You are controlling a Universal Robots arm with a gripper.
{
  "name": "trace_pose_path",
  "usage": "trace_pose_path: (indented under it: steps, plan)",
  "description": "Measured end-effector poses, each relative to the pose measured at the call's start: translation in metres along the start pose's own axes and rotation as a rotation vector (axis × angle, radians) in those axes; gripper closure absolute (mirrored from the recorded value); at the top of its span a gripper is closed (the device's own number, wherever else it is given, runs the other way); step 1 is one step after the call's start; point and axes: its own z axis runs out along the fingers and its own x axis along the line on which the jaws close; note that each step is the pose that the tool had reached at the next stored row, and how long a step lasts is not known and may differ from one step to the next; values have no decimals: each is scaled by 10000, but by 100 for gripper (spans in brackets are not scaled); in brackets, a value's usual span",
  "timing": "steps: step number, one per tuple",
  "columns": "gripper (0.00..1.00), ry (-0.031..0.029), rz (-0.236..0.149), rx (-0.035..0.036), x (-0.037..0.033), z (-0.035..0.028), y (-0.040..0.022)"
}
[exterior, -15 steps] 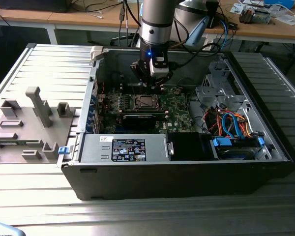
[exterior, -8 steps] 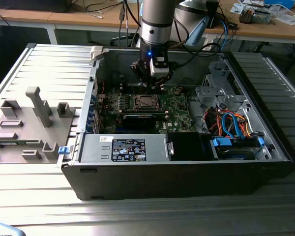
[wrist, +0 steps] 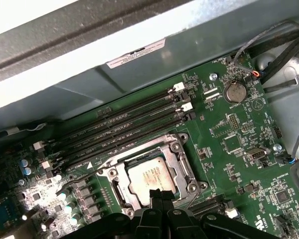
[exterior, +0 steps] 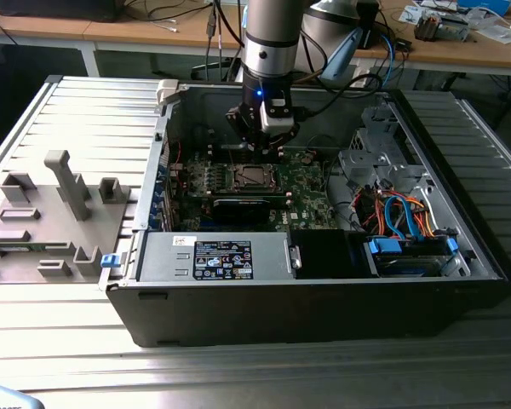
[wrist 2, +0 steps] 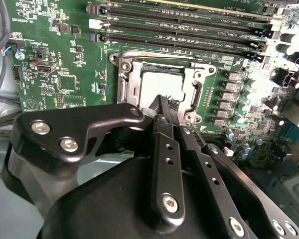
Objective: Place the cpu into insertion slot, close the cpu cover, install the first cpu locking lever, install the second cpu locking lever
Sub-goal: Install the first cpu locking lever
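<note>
The black gripper (wrist: 159, 196), its fingers pressed together with nothing between them, hangs over the near edge of the small square silver-grey cpu (wrist: 148, 177). The chip lies flat in the dark square insertion slot (wrist 2: 162, 84) on the green motherboard (wrist: 239, 144), framed by the thin silvery metal cpu cover (wrist: 182, 162), beside the long black memory slots (wrist: 124, 129).

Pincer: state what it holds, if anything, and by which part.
Nothing visibly held. The pincer sits low over one edge of the cpu, which lies flat in the insertion slot; whether it touches the chip cannot be told.
</note>
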Motion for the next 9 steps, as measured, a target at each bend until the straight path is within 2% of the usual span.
trace_pose_path:
  steps: [9]
  plan:
    - [89, -10, -236, -1, 0, 0, 0]
